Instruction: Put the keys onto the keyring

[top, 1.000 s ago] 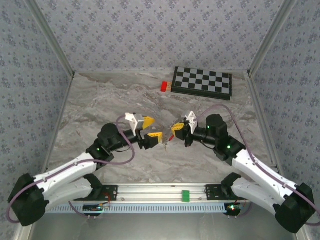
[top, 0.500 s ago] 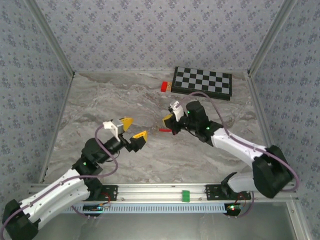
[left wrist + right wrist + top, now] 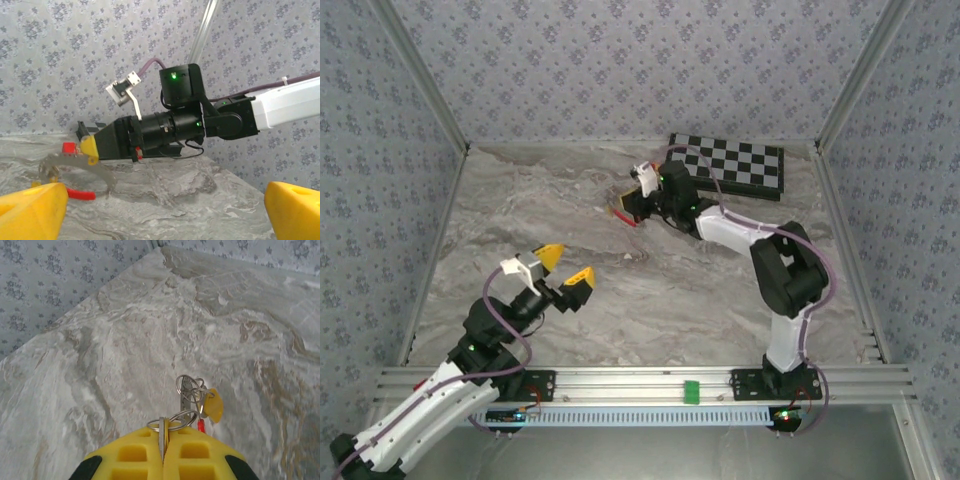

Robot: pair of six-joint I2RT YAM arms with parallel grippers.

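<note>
No longer meeting at the middle of the marble table [image 3: 520, 200] as one second ago: swung the right arm [image 3: 735, 230] out toward the far side and pulled the left arm [image 3: 430, 395] back to the near left corner. Reaches now with the right arm almost to the checkerboard [image 3: 730, 165] at the far edge. Holds the right gripper [image 3: 630, 207] there, just beside the left end of the board and raised off the marble. Keeps the left gripper [image 3: 566, 267] well apart from it, lifted over the near-left part of the table, with both yellow fingertips [image 3: 30, 210] spread wide and with nothing between them. Shows, from the left wrist, the right gripper from the side with the keyring [image 3: 75, 167] hanging under its tip: a thin grey loop with the short red section [image 3: 80, 194] at the lowest place, near the marble or touching it, cannot tell which. Shows, from the right wrist, the two yellow pads [image 3: 145, 437] pressed together on a thin wire of the keyring. Carries just beyond the pads one of the keys [image 3: 214, 407], with a yellow head, among small wire rings [image 3: 190, 385]; cannot tell whether threaded on the loop or only resting against it.
</note>
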